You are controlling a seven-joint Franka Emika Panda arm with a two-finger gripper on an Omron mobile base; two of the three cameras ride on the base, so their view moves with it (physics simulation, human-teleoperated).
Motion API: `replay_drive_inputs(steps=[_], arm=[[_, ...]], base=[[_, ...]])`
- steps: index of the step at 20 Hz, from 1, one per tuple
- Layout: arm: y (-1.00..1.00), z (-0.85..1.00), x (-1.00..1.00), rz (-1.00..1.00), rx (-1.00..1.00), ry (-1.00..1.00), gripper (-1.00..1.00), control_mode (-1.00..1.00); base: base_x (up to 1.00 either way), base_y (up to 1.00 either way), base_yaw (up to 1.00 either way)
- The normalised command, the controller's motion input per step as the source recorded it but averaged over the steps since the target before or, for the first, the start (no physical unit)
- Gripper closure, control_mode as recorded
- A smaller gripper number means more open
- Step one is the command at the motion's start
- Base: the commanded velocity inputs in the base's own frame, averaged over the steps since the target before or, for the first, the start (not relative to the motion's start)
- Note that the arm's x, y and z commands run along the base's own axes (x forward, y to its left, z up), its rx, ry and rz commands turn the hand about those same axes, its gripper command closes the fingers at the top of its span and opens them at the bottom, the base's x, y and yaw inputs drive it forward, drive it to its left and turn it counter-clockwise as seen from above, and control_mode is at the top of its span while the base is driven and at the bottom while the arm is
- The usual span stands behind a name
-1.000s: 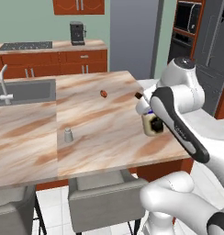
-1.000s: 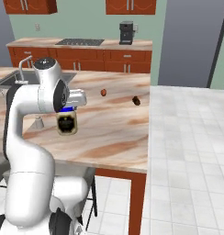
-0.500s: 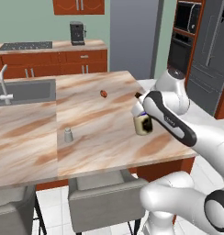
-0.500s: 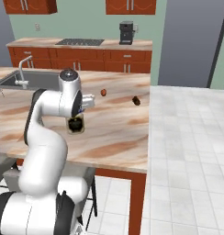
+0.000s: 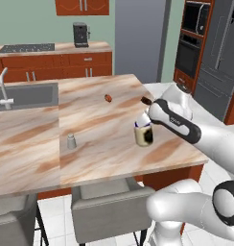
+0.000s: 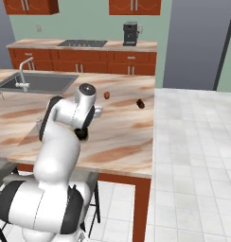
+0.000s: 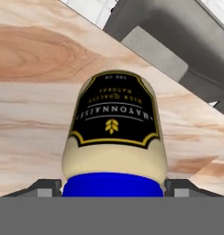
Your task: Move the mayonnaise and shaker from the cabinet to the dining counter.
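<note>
Left base view: my gripper (image 5: 144, 126) is clamped on the cream, blue-lidded mayonnaise jar (image 5: 144, 135) over the beige marble dining counter (image 5: 97, 144); small grey shaker (image 5: 71, 141) already stands there.

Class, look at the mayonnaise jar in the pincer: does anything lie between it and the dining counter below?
Nothing visible does. The mayonnaise hangs in the pincer over bare marble of the dining counter; the shaker stands well aside.

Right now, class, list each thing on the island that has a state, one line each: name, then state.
mayonnaise jar: upright over the dining counter, blue lid on, between the fingers
gripper: shut on the jar
shaker: upright on the counter, untouched
faucet: no water running
</note>
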Motion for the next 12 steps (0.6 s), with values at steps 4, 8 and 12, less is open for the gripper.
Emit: replay_drive_inputs(steps=[4, 8, 12], arm=[[0.00, -0.45, 0.09, 0.14, 0.04, -0.10, 1.00, -1.00], [0.00, -0.32, 0.03, 0.14, 0.03, -0.17, 1.00, -1.00], [0.00, -0.26, 0.02, 0.14, 0.02, -0.23, 1.00, -1.00]], base=[[0.00, 0.00, 0.00], [0.00, 0.00, 0.00], [0.00, 0.00, 0.00]])
